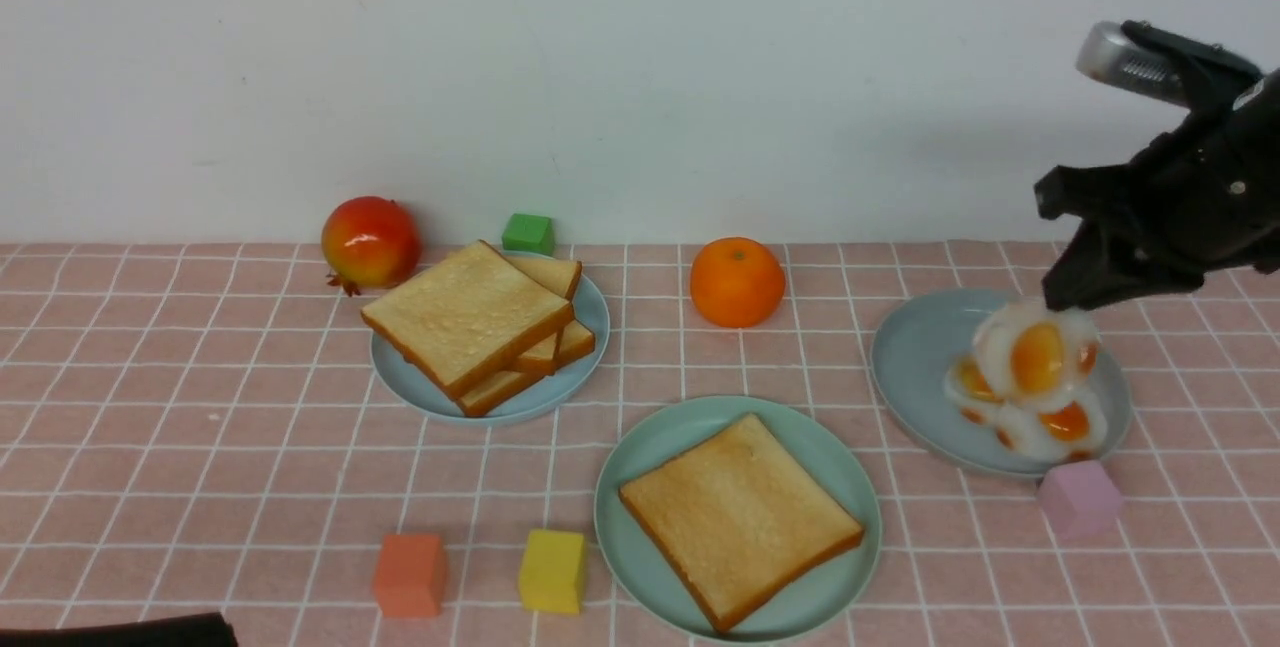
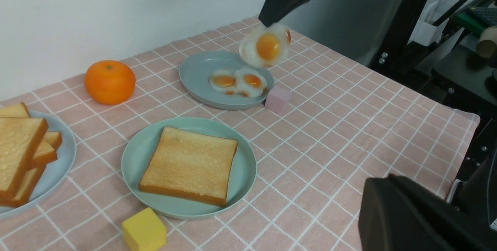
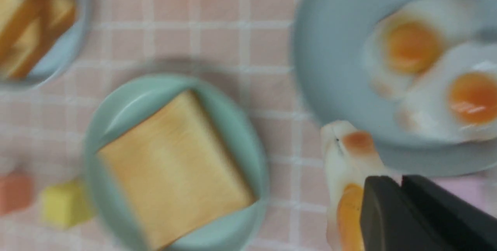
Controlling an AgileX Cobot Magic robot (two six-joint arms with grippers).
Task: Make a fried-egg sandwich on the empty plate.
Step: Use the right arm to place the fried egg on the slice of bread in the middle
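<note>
A: Where's the egg?
B: The fried egg (image 1: 1037, 357) hangs from my right jaws, pinched at its white rim, just above the grey-blue plate (image 1: 915, 367) where two more eggs (image 1: 1065, 422) lie
A: And the sandwich?
B: One toast slice (image 1: 740, 517) lies on the mint-green plate (image 1: 650, 447); egg and top slice are not yet on. Behind it the spare toast (image 1: 470, 322) sits stacked on the pale blue plate (image 1: 560, 389). My left jaws are closed

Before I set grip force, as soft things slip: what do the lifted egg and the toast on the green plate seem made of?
The egg looks like soft glossy rubber or plastic: it bends where the right hand pinches it. The toast looks like matte foam, grainy-faced, though I can't be sure.
</note>
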